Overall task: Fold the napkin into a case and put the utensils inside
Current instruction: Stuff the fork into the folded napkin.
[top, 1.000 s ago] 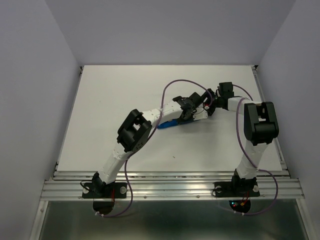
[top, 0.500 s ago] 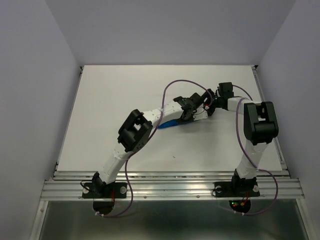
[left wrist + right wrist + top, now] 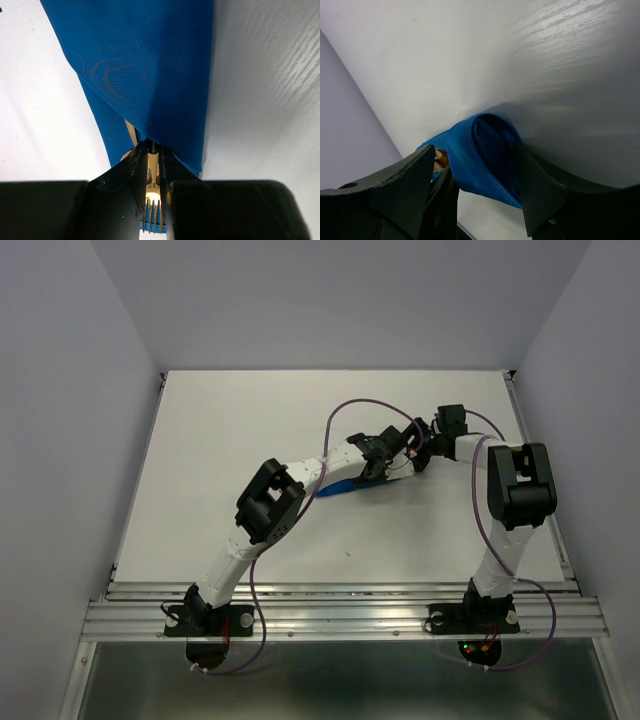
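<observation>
The blue napkin [image 3: 150, 65] lies folded into a narrow case on the white table [image 3: 230, 440]. Only its end [image 3: 338, 487] shows under the arms from above. My left gripper [image 3: 152, 146] is shut on the gold fork [image 3: 151, 200]. Its tips are at the case's mouth, and the fork's handle is hidden in the cloth. A second gold piece [image 3: 130, 133], perhaps the spoon, peeks out of the cloth beside my left finger. My right gripper [image 3: 477, 150] stands open around the raised mouth of the case [image 3: 487, 150], with one finger [image 3: 540, 185] against the cloth. Both grippers [image 3: 372, 468] [image 3: 412, 448] meet at mid-table.
The left arm's purple cable [image 3: 345, 415] loops above the work spot. Grey walls stand on both sides and behind. A metal rail [image 3: 340, 610] runs along the near edge by the arm bases.
</observation>
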Available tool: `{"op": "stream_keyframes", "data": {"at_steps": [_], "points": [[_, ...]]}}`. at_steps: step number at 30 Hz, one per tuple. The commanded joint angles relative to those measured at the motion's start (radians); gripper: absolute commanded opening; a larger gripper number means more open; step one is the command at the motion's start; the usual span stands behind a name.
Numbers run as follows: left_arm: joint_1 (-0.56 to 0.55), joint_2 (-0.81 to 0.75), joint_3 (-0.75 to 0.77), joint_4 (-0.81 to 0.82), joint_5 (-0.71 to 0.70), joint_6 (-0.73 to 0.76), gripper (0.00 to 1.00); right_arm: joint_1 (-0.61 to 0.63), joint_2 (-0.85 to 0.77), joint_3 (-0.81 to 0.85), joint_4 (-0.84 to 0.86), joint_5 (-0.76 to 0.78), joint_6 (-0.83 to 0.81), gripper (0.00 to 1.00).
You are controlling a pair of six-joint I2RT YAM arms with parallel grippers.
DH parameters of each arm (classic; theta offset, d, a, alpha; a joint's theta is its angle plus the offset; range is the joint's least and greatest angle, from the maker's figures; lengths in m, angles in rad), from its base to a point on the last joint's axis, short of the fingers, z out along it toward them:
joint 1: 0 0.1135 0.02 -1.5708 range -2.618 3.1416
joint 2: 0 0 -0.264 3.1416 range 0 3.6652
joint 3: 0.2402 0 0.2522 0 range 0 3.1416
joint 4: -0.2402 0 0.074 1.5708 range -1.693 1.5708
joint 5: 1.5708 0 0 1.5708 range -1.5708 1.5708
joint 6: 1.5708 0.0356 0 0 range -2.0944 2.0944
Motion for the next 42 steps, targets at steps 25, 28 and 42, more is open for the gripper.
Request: {"op": "stream_keyframes", "data": {"at_steps": [25,28,42], "points": [[0.004,-0.109,-0.043,-0.021,0.028,-0.045,0.57,0.009,0.011,0.006,0.031,0.001,-0.001,0.7],[0.007,-0.102,-0.035,-0.023,0.031,-0.048,0.58,0.009,0.011,0.005,0.03,0.003,-0.003,0.7],[0.041,-0.181,-0.038,-0.023,0.046,-0.065,0.58,0.009,0.016,0.006,0.033,0.003,-0.003,0.7]]}}
